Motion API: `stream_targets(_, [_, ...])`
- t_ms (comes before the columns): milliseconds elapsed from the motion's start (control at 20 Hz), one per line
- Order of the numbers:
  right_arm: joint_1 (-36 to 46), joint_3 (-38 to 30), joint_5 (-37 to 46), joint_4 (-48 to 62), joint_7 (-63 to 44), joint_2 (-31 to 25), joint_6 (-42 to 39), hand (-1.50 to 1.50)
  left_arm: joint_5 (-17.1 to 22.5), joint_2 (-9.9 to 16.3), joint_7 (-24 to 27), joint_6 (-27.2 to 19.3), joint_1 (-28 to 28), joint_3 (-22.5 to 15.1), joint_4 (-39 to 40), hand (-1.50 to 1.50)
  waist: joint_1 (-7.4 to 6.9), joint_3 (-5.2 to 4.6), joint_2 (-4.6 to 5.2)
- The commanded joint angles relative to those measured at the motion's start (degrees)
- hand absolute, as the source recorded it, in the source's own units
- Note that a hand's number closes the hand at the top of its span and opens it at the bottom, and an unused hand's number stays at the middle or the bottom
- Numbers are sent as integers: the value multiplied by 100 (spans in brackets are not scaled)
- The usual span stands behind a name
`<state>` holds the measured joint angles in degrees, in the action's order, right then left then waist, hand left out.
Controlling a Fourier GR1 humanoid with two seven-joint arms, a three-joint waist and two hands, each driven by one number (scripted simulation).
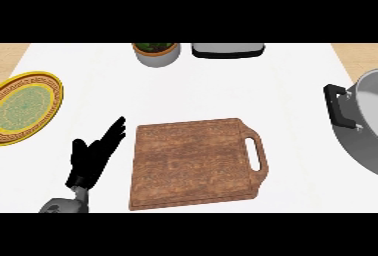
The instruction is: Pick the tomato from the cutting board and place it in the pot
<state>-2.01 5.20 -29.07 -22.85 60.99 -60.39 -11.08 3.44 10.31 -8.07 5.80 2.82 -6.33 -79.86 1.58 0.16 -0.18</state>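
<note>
Resting my left hand (90, 159) open and holding nothing at lower left, just beside the cutting board (193, 162); the pot (360, 125) is sitting at the right edge.

Bright even light, faint soft shadows, white counter (192, 90) nearly washed out

Single head view – steep downward look, counter (192, 95) close.
</note>
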Motion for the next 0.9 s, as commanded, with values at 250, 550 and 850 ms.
stream_targets(250, [-119, -377, 55, -607, 238, -803, -195, 150, -6, 51, -84, 172, 175, 68, 43, 0, -99, -25, 6])
stream_targets(550, [196, -286, 275, -1730, -1067, -1031, 321, 150, -135, -15, -25, 174, -325, -106, -347, 0, -172, -27, 2])
stream_targets(850, [332, 89, 796, -3137, -2347, -1132, 1094, 150, -25, 152, 31, 395, -101, 136, 17, 0, -133, -30, -2])
